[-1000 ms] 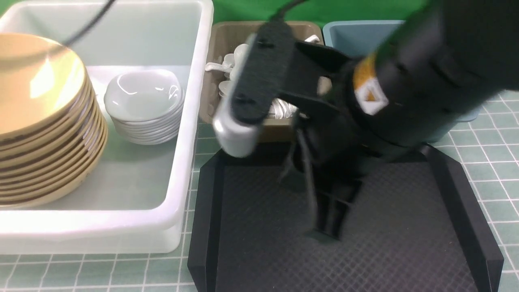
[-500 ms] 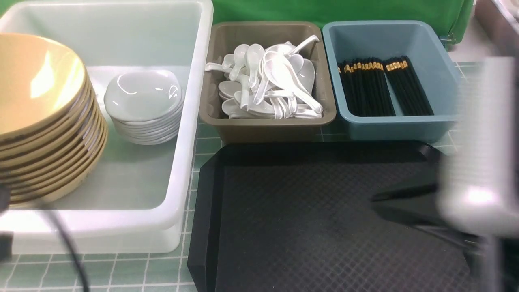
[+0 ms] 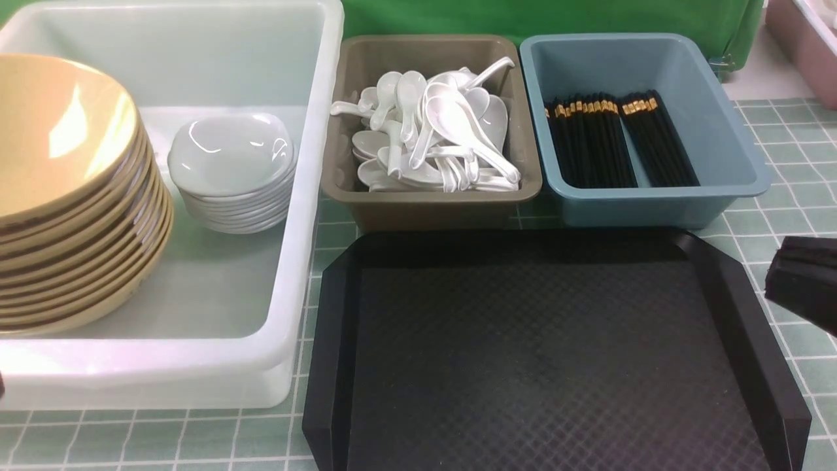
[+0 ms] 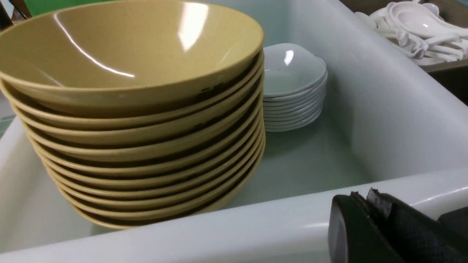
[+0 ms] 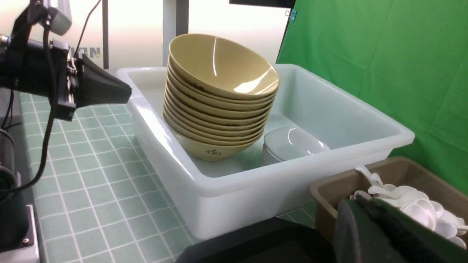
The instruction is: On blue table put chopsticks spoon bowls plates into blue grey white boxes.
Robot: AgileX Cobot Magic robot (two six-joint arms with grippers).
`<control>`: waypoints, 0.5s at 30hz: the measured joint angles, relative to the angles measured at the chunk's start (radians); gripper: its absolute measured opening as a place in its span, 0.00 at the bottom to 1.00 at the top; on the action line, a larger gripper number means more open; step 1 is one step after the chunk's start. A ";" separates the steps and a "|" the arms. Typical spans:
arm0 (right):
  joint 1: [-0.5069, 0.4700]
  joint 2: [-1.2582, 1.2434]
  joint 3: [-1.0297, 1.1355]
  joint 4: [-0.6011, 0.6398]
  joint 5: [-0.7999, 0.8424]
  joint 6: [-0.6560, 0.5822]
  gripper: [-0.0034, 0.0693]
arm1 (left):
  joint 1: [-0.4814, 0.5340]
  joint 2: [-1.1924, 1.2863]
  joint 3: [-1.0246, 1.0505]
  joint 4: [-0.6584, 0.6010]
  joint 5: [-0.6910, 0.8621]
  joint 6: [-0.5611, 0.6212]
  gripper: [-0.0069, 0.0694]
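Bowls: the yellow bowls point(image 3: 72, 196) stand nested in one tall, slightly leaning stack at the left end of the white box point(image 3: 163, 363). Nesting lets them share a single footprint.
Plates: the small white plates point(image 3: 232, 173) are stacked just beside the bowls in the same box. The shorter pile stands apart, so each kind can be lifted on its own.
Spoons: the white spoons point(image 3: 435, 137) lie heaped at all angles in the grey box point(image 3: 431, 212), between the other two boxes. Their curved shape does not stack, so they sit loose.
Chopsticks: the black chopsticks point(image 3: 618, 140) lie parallel in two bundles in the blue box point(image 3: 641, 209), gilt ends at the far side.
Tray: the black tray point(image 3: 536, 353) sits on the table point(image 3: 785, 150) just in front of the grey and blue boxes. It carries nothing.
Left gripper: the left gripper point(image 4: 362, 199) hangs just outside the white box's near rim, fingers pressed together on nothing.
Right gripper: the right gripper point(image 5: 356, 208) sits off the tray's right edge, fingers likewise together and empty.
Progress: every kind of tableware is in a box and nothing is left on the tray, so the sorting looks complete. Both arms appear parked clear of the boxes.
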 joint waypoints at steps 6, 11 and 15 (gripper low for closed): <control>0.000 0.000 0.001 0.000 0.019 0.000 0.12 | 0.000 -0.003 0.029 -0.004 -0.005 0.000 0.09; 0.000 0.000 0.001 0.000 0.026 0.000 0.12 | 0.000 -0.003 0.030 -0.008 -0.010 0.000 0.09; 0.000 0.000 0.002 0.000 0.029 0.001 0.13 | 0.000 -0.003 0.031 -0.008 -0.011 0.000 0.09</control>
